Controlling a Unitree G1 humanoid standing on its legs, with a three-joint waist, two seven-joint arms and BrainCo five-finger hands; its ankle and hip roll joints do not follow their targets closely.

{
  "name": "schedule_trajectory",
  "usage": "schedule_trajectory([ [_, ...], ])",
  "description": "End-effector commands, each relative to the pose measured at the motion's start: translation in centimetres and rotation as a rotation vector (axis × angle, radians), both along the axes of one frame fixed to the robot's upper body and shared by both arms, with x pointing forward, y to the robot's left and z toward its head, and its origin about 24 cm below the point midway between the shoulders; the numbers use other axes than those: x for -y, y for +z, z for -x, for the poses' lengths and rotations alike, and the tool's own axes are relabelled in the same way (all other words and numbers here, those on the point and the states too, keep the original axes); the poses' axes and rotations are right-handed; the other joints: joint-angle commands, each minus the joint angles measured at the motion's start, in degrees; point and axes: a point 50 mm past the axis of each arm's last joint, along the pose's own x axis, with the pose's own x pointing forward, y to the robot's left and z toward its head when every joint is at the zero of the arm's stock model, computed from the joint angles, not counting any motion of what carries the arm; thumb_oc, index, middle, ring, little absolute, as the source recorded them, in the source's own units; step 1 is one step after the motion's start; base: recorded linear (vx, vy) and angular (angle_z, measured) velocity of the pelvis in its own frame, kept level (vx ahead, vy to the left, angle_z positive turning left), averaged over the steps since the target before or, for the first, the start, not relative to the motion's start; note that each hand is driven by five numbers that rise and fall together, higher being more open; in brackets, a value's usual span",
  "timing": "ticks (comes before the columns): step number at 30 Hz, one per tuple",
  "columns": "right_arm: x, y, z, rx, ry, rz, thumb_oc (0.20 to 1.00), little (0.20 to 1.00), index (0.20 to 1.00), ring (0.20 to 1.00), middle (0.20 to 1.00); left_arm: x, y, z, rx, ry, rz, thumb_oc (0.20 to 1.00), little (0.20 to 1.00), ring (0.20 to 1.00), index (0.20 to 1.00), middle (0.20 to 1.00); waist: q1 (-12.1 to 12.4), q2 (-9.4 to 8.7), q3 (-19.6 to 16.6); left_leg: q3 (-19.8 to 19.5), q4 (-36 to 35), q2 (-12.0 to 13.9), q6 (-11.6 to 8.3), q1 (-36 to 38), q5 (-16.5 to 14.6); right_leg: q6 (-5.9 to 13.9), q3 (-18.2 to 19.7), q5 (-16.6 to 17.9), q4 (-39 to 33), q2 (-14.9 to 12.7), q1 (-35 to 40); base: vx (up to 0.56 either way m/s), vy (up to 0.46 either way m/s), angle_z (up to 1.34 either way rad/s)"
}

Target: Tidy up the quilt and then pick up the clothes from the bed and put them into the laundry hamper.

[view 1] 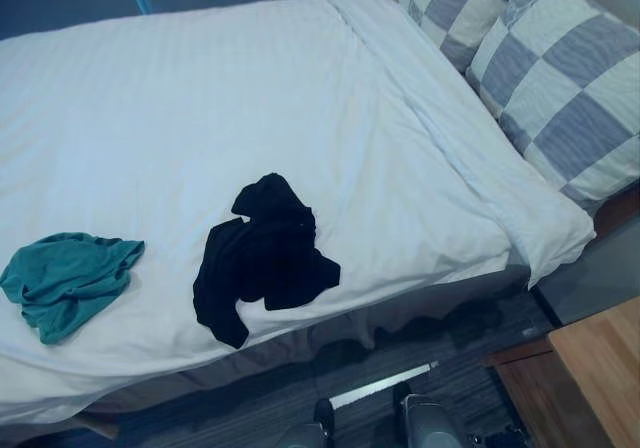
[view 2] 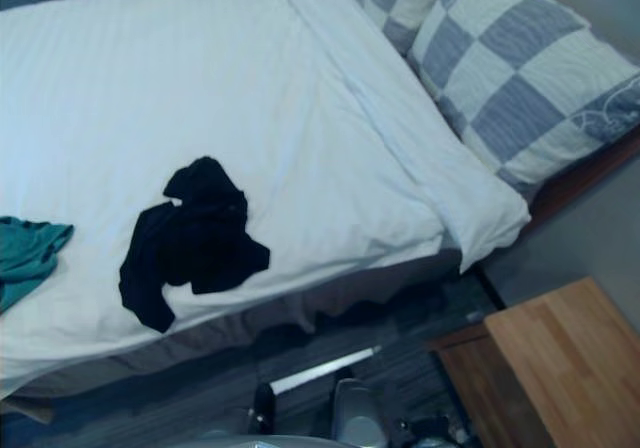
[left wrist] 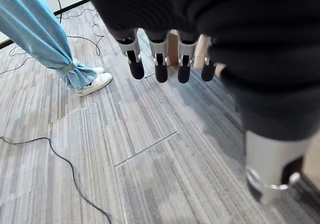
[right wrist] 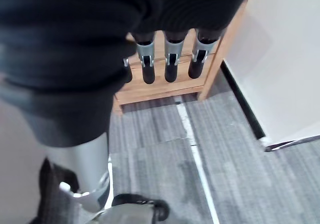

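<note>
Grey striped flooring (left wrist: 150,149) runs along the near edge of a bed (view 1: 420,313) over which a white quilt (view 1: 200,98) has been spread nearly flat, with only shallow creases showing. Checked pillows (view 1: 560,78) lie at the head of the bed, beyond the quilt's folded-over top edge. Two garments are left on the quilt: a black garment (view 1: 262,253), crumpled close to the near edge, and a teal garment (view 1: 68,278), further from the pillows than the black one and not quite as close to that edge. A wooden nightstand (view 2: 555,368) stands on the floor just beside the head end of the bed.

Neither hand is at the bed. The left hand (left wrist: 160,59) is seen hanging above the floor, fingers straight and apart, nothing held; a person's leg and shoe (left wrist: 92,83) are visible beyond it. The right hand (right wrist: 167,59) hangs likewise with straight fingers and nothing held, the nightstand just past its fingertips.

Several risks are judged from this. The black garment lies so near the edge that a sweeping grasp could push it off onto the floor. Quilt fabric could be pinched along with a garment, so that the smoothed quilt is dragged out of place. No hamper can be seen, so a carried garment could be dropped wide of it.
</note>
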Motion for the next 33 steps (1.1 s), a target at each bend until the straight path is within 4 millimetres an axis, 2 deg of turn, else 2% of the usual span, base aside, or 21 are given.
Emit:
schedule_trajectory([
  [1,1.5,0.7,-1.6,0.036,0.069,0.047,1.0,1.0,1.0,1.0,1.0,0.6,0.1,-2.0,0.035,0.011,-0.013,1.0,1.0,1.0,1.0,1.0,0.1,-0.24,0.6,-6.3,-1.9,0.5,-1.58,1.0,0.5,0.46,2.0,3.1,-7.6,2.2,4.5,0.02,-0.053,-0.09],
  [3,1.4,0.8,-1.8,0.05,0.064,0.042,1.0,1.0,1.0,1.0,1.0,0.9,0.2,-2.3,0.039,-0.008,-0.023,1.0,1.0,1.0,1.0,1.0,0.1,-0.34,0.2,-6.5,-1.2,0.0,-1.2,0.2,0.5,0.02,2.6,2.7,-7.4,2.5,4.9,0.02,-0.074,-0.04],
  [6,1.1,1.0,-2.7,0.094,0.068,0.04,1.0,1.0,1.0,1.0,1.0,1.4,0.1,-2.7,0.063,0.026,-0.005,1.0,1.0,1.0,1.0,1.0,-0.4,-1.22,-0.2,-3.2,6.4,0.0,-1.05,-1.6,-2.3,-0.53,2.3,2.3,-6.7,1.5,4.9,0.03,-0.059,0.21],
  [7,1.3,1.2,-3.2,0.103,0.082,0.05,1.0,1.0,1.0,1.0,1.0,0.9,0.4,-3.2,0.083,-0.023,-0.06,1.0,1.0,1.0,1.0,1.0,-0.6,-1.78,0.1,-2.9,12.7,-0.2,-1.53,-4.2,-2.5,-1.39,2.5,2.4,-6.9,1.1,5.6,0.03,0.007,0.24],
  [8,1.5,1.4,-3.5,0.113,0.068,0.062,1.0,1.0,1.0,1.0,1.0,0.6,0.5,-3.4,0.089,-0.013,-0.058,1.0,1.0,1.0,1.0,1.0,-0.2,-1.92,0.4,-3.0,16.6,0.7,-2.45,-6.6,0.0,-1.91,2.6,2.7,-7.6,1.1,6.5,0.04,0.055,0.35],
  [9,1.9,1.6,-3.8,0.132,0.033,0.058,1.0,1.0,1.0,1.0,1.0,0.5,0.5,-3.4,0.094,-0.001,-0.062,1.0,1.0,1.0,1.0,1.0,-0.2,-1.71,0.7,-2.1,18.2,3.4,-3.56,-8.2,2.8,-2.36,2.1,2.7,-8.1,1.3,7.5,0.03,0.075,0.37],
  [10,1.9,1.7,-3.9,0.137,0.026,0.053,1.0,1.0,1.0,1.0,1.0,0.5,0.5,-3.4,0.096,-0.003,-0.066,1.0,1.0,1.0,1.0,1.0,-0.3,-1.62,0.8,-2.0,18.3,4.1,-3.83,-8.5,3.5,-2.46,2.0,2.7,-8.3,1.4,7.8,0.07,0.151,0.48],
  [11,2.1,1.7,-4.0,0.148,0.021,0.044,1.0,1.0,1.0,1.0,1.0,0.3,0.6,-3.3,0.095,-0.013,-0.079,1.0,1.0,1.0,1.0,1.0,-0.6,-1.31,0.4,-2.1,16.3,6.1,-4.42,-7.7,4.9,-2.39,2.1,2.6,-8.8,1.3,8.3,0.06,0.116,0.38],
  [13,2.1,1.8,-4.2,0.155,0.035,0.047,1.0,1.0,1.0,1.0,1.0,0.3,0.6,-3.1,0.099,-0.002,-0.082,1.0,1.0,1.0,1.0,1.0,-0.9,-1.11,0.0,-2.8,13.6,7.4,-4.54,-6.1,5.1,-2.15,2.8,2.4,-9.0,1.0,8.5,0.06,0.287,0.25],
  [14,2.1,1.8,-4.1,0.148,0.057,0.042,1.0,1.0,1.0,1.0,1.0,0.6,0.4,-2.3,0.097,0.144,-0.081,1.0,1.0,1.0,1.0,1.0,-1.1,-0.51,-0.7,-5.0,6.9,9.4,-5.46,-2.4,4.8,-1.31,4.5,2.3,-9.1,0.6,8.0,0.04,0.436,0.12],
  [15,2.1,1.7,-4.0,0.143,0.057,0.043,1.0,1.0,1.0,1.0,1.0,0.6,0.4,-2.3,0.097,0.153,-0.078,1.0,1.0,1.0,1.0,1.0,-1.2,-0.4,-0.8,-5.5,5.9,9.6,-5.75,-1.9,4.7,-1.1,4.8,2.4,-9.2,0.5,7.8,0.01,0.364,0.07],
  [18,2.4,1.6,-3.5,0.122,0.035,0.054,1.0,1.0,1.0,1.0,1.0,0.5,0.4,-2.6,0.11,0.089,-0.07,1.0,1.0,1.0,1.0,1.0,-1.2,0.03,-0.8,-5.7,3.5,9.5,-6.27,-1.1,3.6,-0.23,5.4,2.9,-9.8,-0.4,7.8,-0.02,0.309,-0.14],
  [19,2.6,1.5,-2.9,0.105,-0.005,0.06,1.0,1.0,1.0,1.0,1.0,0.8,0.4,-3.1,0.128,0.027,-0.057,1.0,1.0,1.0,1.0,1.0,-1.7,0.56,-1.0,-3.8,2.1,9.6,-6.39,-0.4,3.1,0.35,4.6,3.3,-10.2,-1.4,7.6,0.0,0.274,-0.12],
  [20,2.6,1.5,-2.9,0.104,-0.01,0.06,1.0,1.0,1.0,1.0,1.0,0.8,0.4,-3.1,0.13,0.021,-0.054,1.0,1.0,1.0,1.0,1.0,-1.8,0.6,-1.0,-3.7,2.0,9.6,-6.4,-0.3,3.1,0.41,4.5,3.3,-10.3,-1.5,7.6,0.0,0.396,-0.12],
  [22,2.8,1.4,-2.4,0.101,-0.041,0.058,1.0,1.0,1.0,1.0,1.0,1.0,0.4,-3.7,0.156,-0.003,-0.027,1.0,1.0,1.0,1.0,1.0,-2.0,0.81,-1.0,-3.6,1.7,8.8,-6.2,-0.1,2.7,0.93,4.6,3.9,-10.8,-2.2,7.8,0.0,0.357,0.01],
  [23,2.6,1.3,-2.3,0.106,-0.031,0.055,1.0,1.0,1.0,1.0,1.0,1.0,0.4,-4.0,0.183,-0.001,-0.011,1.0,1.0,1.0,1.0,1.0,-1.8,0.83,-1.0,-4.0,1.6,7.2,-5.37,-0.1,1.9,2.11,5.3,4.5,-10.6,-3.5,7.5,-0.01,0.38,-0.03],
  [28,1.7,1.2,-2.6,0.122,0.015,0.053,1.0,1.0,1.0,1.0,1.0,0.1,0.7,-4.5,0.21,0.078,-0.003,1.0,1.0,1.0,1.0,1.0,-1.1,-0.24,0.2,-3.3,3.3,4.2,-2.91,-0.8,-0.5,4.05,6.2,5.0,-6.8,-6.6,5.7,-0.04,0.302,-0.09],
  [29,1.6,1.1,-2.4,0.123,0.008,0.047,1.0,1.0,1.0,1.0,1.0,-0.1,0.8,-4.4,0.213,0.087,-0.008,1.0,1.0,1.0,1.0,1.0,-0.9,-0.38,0.4,-2.9,3.4,3.7,-2.43,-0.8,-0.8,3.91,5.6,5.5,-5.1,-7.1,5.3,-0.06,0.228,-0.06],
  [30,1.2,0.9,-2.1,0.125,-0.005,0.026,1.0,1.0,1.0,1.0,1.0,-0.6,0.9,-4.1,0.222,0.125,-0.021,1.0,1.0,1.0,1.0,1.0,-0.4,-0.74,0.8,-2.0,3.6,3.4,-1.9,-0.6,-1.0,3.71,3.2,7.2,-2.0,-8.1,4.2,-0.05,0.153,-0.02],
  [33,0.9,0.7,-1.8,0.112,-0.029,-0.008,1.0,1.0,1.0,1.0,1.0,-1.3,1.0,-3.7,0.251,0.264,-0.034,1.0,1.0,1.0,1.0,1.0,-0.1,-1.18,1.3,-1.1,3.0,3.6,-1.68,0.1,-1.1,3.99,1.3,6.7,-1.4,-7.3,3.3,-0.05,0.079,-0.34],
])
